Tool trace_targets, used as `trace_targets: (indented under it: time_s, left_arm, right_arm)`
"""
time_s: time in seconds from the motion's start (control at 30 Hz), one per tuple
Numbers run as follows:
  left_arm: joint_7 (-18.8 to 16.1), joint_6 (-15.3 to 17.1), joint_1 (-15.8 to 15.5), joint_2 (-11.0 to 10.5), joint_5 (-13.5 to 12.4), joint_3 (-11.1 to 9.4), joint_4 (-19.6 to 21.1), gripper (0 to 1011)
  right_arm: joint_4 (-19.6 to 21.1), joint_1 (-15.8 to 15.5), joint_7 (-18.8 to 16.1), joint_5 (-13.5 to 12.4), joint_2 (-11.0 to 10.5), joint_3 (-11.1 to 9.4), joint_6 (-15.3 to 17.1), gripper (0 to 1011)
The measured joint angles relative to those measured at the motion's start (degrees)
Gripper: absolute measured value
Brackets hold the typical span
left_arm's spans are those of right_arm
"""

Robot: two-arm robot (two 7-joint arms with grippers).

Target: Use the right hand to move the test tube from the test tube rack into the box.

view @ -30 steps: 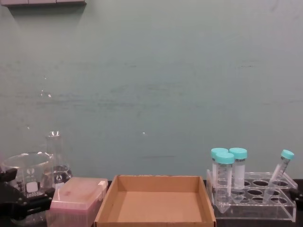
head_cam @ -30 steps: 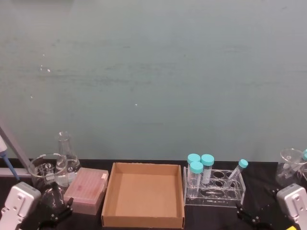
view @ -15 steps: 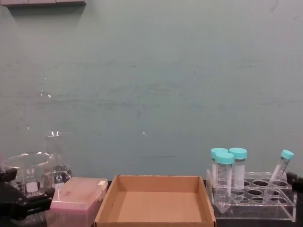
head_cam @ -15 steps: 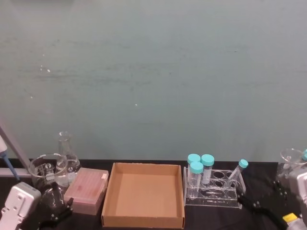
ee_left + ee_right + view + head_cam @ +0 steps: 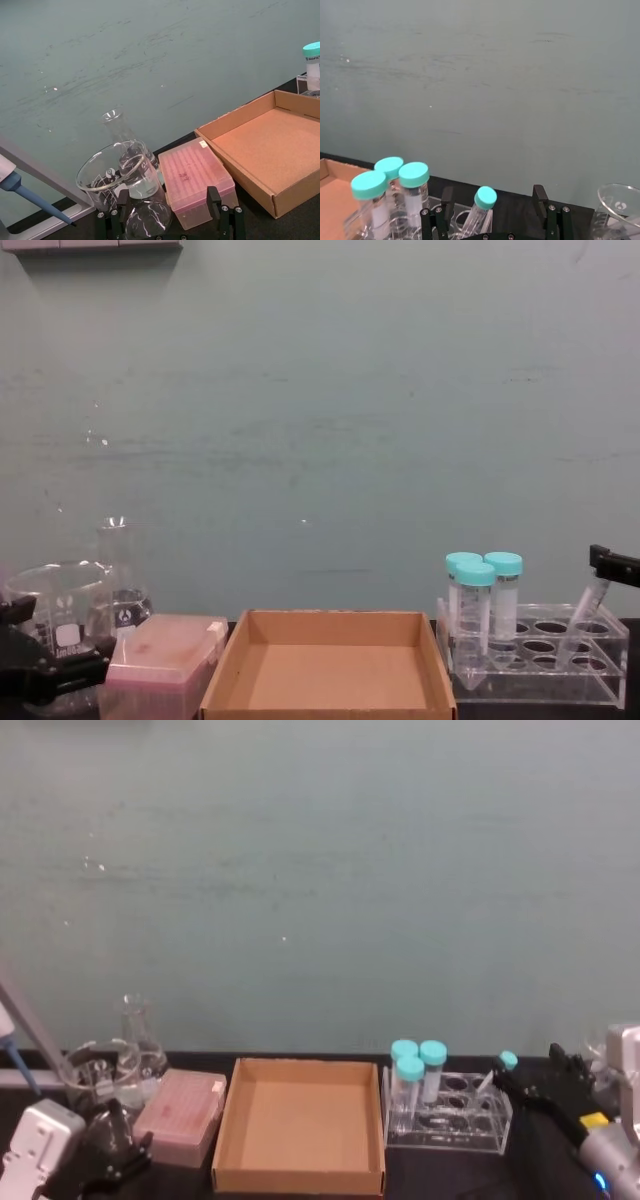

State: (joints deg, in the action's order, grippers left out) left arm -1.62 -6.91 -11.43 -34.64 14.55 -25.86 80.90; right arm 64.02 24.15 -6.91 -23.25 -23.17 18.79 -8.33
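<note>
The slim test tube (image 5: 500, 1070) leans in the right end of the clear test tube rack (image 5: 445, 1118), its small teal cap (image 5: 485, 197) up. My right gripper (image 5: 526, 1072) has come in from the right at cap height. In the right wrist view it (image 5: 492, 196) is open, with one finger on each side of the cap and not touching it. In the chest view one black finger (image 5: 613, 563) covers the cap, and the tube's body (image 5: 579, 622) shows below. The brown cardboard box (image 5: 299, 1125) sits just left of the rack. My left gripper (image 5: 112, 1160) is parked at the lower left.
Three wider teal-capped tubes (image 5: 415, 1070) stand in the rack's left end. A pink-lidded plastic box (image 5: 182, 1116), a beaker (image 5: 92, 1070) and a conical flask (image 5: 138, 1038) stand left of the cardboard box. Another glass vessel (image 5: 617, 207) is right of the rack.
My right gripper has risen from the table's lower right and moved forward and left, so its fingers now straddle the slim tube's cap. The tube and rack have not moved.
</note>
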Motion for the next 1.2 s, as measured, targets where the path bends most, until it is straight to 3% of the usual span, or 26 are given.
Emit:
trace_targets:
  time_s: [0.5, 0.7, 1.07, 1.2]
  left_arm:
    - [0.00, 0.00, 0.00, 0.00, 0.00, 0.00, 0.00, 1000]
    - [0.00, 0.00, 0.00, 0.00, 0.00, 0.00, 0.00, 1000]
    - [0.00, 0.00, 0.00, 0.00, 0.00, 0.00, 0.00, 1000]
    - [0.00, 0.00, 0.00, 0.00, 0.00, 0.00, 0.00, 1000]
  right_arm:
    - [-9.14, 6.28, -4.23, -1.04, 4.14, -1.05, 4.75, 1000]
    - [-11.44, 7.69, -5.53, -0.59, 5.18, -1.23, 5.17, 1000]
    - [-11.60, 7.82, -5.77, -0.45, 5.27, -1.26, 5.13, 997]
    - [-11.51, 7.76, -5.75, -0.47, 5.24, -1.23, 5.14, 924]
